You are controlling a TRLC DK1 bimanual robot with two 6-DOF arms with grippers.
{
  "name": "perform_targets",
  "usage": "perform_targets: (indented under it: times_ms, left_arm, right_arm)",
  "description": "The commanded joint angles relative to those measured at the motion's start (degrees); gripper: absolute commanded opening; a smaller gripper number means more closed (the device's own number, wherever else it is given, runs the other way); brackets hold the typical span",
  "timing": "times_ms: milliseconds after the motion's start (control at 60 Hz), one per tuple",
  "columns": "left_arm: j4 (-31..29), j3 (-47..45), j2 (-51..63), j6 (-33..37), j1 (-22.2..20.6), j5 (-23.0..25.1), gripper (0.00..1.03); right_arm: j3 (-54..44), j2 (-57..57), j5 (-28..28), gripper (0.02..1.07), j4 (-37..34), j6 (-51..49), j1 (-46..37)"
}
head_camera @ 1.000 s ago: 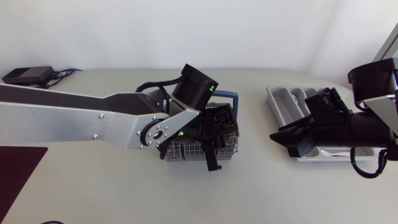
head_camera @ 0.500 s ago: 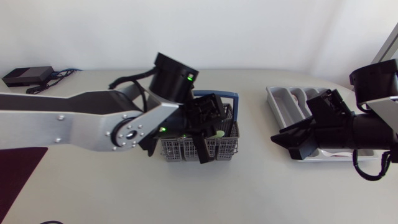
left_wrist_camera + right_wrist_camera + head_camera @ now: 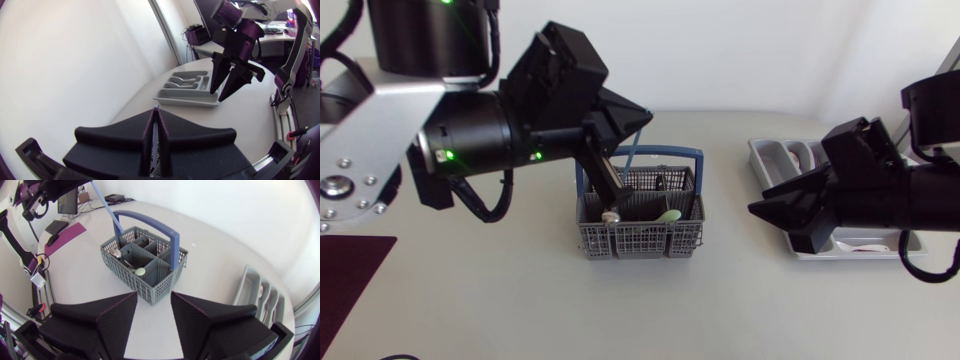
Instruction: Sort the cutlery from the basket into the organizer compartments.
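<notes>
Cutlery has started to leave the grey basket (image 3: pixel 640 243): the left gripper (image 3: pixel 642 118), down among the compartments a second ago, has risen well above it with its fingers pinched tight on the top of a slim blue-handled piece (image 3: pixel 106 209), though the lower end has not yet cleared the rim. That pick isn't done yet, so more lifting comes before the carry across to the organizer (image 3: pixel 185 100). There the right gripper (image 3: pixel 152 311) hovers spread wide and empty, and spoons (image 3: pixel 668 214) remain in the basket.

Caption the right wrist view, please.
Open right gripper before grey cutlery basket; left gripper beyond holds a blue utensil.
</notes>
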Motion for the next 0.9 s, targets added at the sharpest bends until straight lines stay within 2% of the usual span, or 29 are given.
perform_targets:
  times_ms: [0,117,283,483,633,883]
  left_arm:
    - [-0.7,3.4,-1.4,-6.5,1.9,1.6,0.04]
    - [-3.4,6.7,-0.5,-12.5,4.1,4.6,0.04]
    - [-6.8,10.8,3.2,-20.9,7.1,13.2,0.04]
    - [-8.7,14.0,7.8,-27.6,7.7,20.7,0.04]
    - [-10.2,16.7,11.6,-32.8,9.1,28.3,0.04]
    - [-10.5,18.7,13.6,-35.8,10.3,32.3,0.04]
  right_arm:
    - [2.6,-1.9,0.1,0.56,-0.9,1.5,1.4]
    - [4.6,-3.1,0.1,0.58,-0.9,2.7,4.2]
    - [6.8,-2.2,0.1,0.63,0.6,5.1,9.6]
    - [7.6,1.7,0.1,0.66,5.2,6.8,12.3]
    - [7.6,4.9,-0.3,0.66,8.5,6.8,12.7]
    - [8.3,8.8,-0.7,0.66,11.5,7.4,14.7]
